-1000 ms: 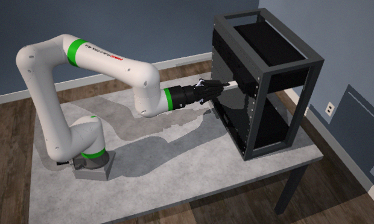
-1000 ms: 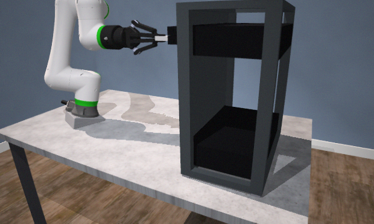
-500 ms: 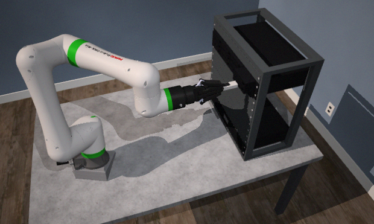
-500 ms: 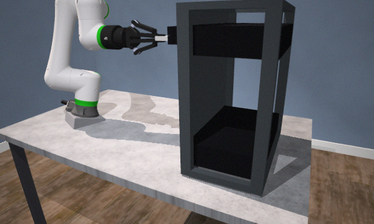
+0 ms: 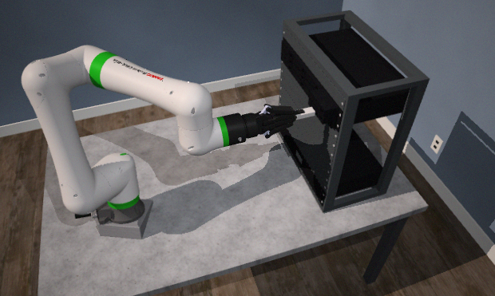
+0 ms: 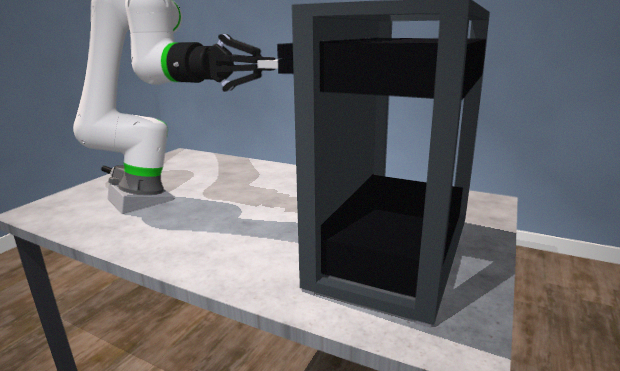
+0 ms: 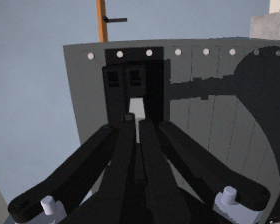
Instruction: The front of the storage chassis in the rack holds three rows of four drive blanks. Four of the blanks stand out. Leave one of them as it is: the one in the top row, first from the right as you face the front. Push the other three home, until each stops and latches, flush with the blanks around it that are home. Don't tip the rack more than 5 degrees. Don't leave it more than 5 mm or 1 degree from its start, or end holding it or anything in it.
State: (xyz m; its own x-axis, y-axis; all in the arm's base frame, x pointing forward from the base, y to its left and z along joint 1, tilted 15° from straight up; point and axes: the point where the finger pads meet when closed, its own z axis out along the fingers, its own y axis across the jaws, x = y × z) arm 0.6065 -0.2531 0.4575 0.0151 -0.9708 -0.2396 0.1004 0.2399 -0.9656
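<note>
Fingers (image 6: pixel 254 65) closed on a thin pale bar: you are using it as a pusher. Directly ahead of them lies a dark drive blank, standing out from the storage chassis (image 6: pixel 284 58) high in the rack (image 6: pixel 303 148). Its long axis runs level, in line with the fingers and straight into the rack's front. In the exterior view the tips grip the pale bar. You should judge the coming move as a straight push along that axis; any sideways lean could load the rack on the tabletop (image 6: pixel 210 263). From the wrist camera the bar sticks out just beyond the tips.
</note>
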